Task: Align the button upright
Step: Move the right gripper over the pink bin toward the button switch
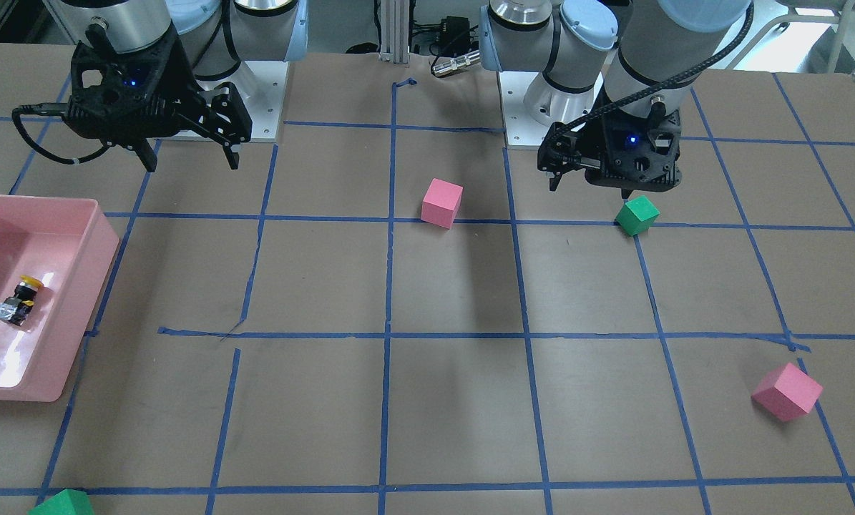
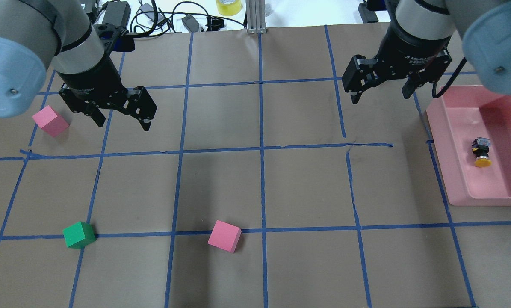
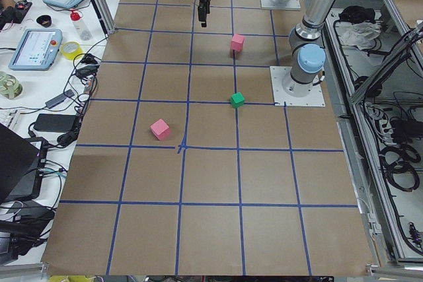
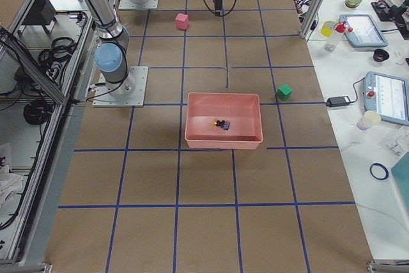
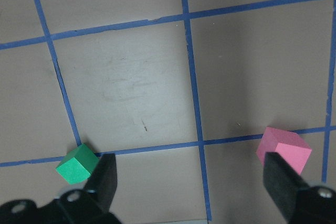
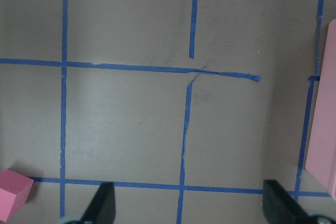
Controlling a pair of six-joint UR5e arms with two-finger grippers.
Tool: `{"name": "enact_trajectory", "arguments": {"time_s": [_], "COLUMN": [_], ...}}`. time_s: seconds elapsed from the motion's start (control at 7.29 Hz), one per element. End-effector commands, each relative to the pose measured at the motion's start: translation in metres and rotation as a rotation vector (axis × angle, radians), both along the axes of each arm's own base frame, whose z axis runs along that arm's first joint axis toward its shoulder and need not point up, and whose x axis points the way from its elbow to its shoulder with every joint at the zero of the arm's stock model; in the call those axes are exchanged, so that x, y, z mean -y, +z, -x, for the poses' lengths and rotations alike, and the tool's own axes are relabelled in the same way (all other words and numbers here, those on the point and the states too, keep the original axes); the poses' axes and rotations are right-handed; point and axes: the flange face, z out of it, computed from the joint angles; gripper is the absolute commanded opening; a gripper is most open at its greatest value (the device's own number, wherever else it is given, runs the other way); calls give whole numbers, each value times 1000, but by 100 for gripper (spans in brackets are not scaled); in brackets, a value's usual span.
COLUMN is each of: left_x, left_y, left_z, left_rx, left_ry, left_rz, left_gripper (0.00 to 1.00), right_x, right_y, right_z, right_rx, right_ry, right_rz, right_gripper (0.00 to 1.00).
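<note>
The button [image 1: 19, 300] has a yellow cap, a black body and a greyish base. It lies on its side inside the pink tray [image 1: 98, 247], and also shows in the overhead view [image 2: 481, 153] and the exterior right view [image 4: 222, 124]. My right gripper [image 2: 380, 96] is open and empty, hovering above the table to the left of the tray [image 2: 438, 145] in the overhead view. It also shows in the front view [image 1: 192, 163]. My left gripper [image 2: 124, 124] is open and empty on the table's other side, above a green cube [image 1: 637, 215].
A pink cube [image 2: 50, 121] sits beside my left gripper. A green cube [image 2: 79, 235] and another pink cube [image 2: 224, 236] sit nearer the robot. A second green cube [image 1: 62, 504] lies at the far edge. Blue tape lines grid the brown table.
</note>
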Motion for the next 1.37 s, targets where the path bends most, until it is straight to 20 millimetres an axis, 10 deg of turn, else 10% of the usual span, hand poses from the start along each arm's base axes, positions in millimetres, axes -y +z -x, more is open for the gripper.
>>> {"name": "enact_trajectory", "arguments": {"time_s": [0.0, 0.82, 1.23], "left_x": [0, 0, -1], "left_y": [0, 0, -3], "left_z": [0, 0, 0], "left_rx": [1, 0, 0], "left_ry": [-1, -1, -1], "left_rz": [0, -2, -14], "left_gripper": [100, 100, 100], "right_x": [13, 41, 33], "right_y": [-8, -100, -198], "right_z": [31, 327, 361], "right_rx": [-3, 58, -36], "right_ry": [-44, -239, -278], "right_rz": [-20, -145, 22], "right_gripper": [100, 100, 100]}}
